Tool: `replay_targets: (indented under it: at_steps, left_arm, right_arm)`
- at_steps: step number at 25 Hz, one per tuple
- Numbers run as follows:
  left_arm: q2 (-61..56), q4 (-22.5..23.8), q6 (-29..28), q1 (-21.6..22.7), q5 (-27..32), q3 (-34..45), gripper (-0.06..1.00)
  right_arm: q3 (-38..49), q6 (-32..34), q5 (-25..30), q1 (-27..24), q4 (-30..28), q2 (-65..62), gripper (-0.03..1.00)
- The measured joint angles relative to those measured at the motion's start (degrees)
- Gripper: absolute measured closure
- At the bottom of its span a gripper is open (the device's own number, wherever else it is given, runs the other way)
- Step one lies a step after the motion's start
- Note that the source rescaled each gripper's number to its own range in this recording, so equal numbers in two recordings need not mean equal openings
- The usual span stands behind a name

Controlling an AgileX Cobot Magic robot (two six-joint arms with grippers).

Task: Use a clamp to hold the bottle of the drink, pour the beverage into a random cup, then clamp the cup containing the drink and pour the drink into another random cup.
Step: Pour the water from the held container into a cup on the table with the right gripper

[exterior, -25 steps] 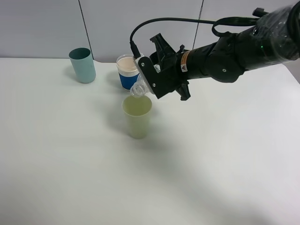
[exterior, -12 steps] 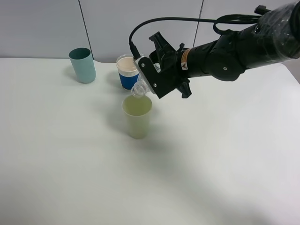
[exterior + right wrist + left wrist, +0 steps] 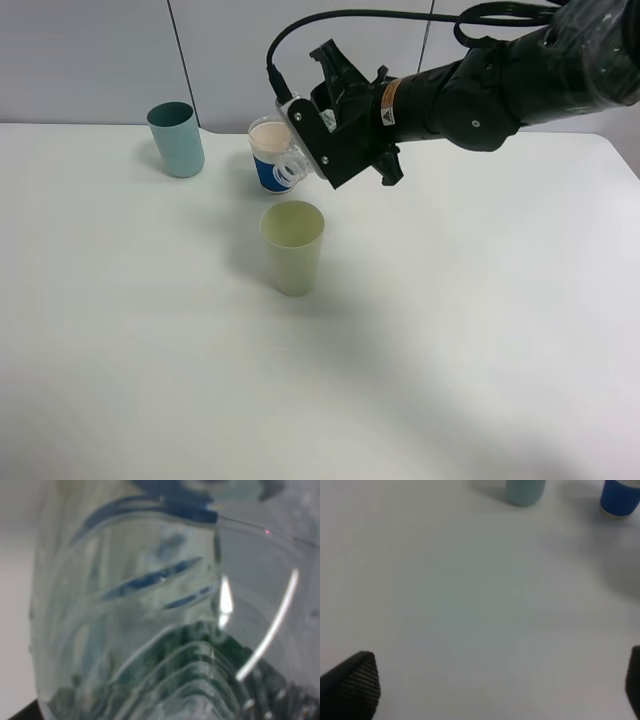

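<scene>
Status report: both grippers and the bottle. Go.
Left gripper open, holding nothing. Right gripper shut on clear bottle, tipped, mouth clear of pale green cup rim. Blue cup close behind bottle; teal cup apart.

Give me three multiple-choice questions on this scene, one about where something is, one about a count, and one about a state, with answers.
1. Where is the clear bottle? A lying on its side; B inside a cup; C held in the air near the blue cup.
2. How many cups stand on the table? A two; B three; C four.
3. The right gripper is: A shut on the bottle; B open; C shut on nothing.
Answers: 1 C, the gripper holds it above the table. 2 B, teal cup, blue cup and yellow-green cup. 3 A, it clamps the bottle.
</scene>
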Motion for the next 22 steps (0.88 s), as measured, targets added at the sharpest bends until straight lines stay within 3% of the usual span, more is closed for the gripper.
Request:
replay_targets:
  at_steps: [10,22]
  left_arm:
    - [0.00,0.00,0.00,0.00,0.00,0.00,-0.06]
    - [0.00,0.00,0.00,0.00,0.00,0.00,-0.06]
  right_arm:
    - [-0.05,-4.41,0.39,0.00,-0.19,0.00,0.97]
    - [-0.20,-4.94,-0.46,0.00,-0.19,0.00,0.97]
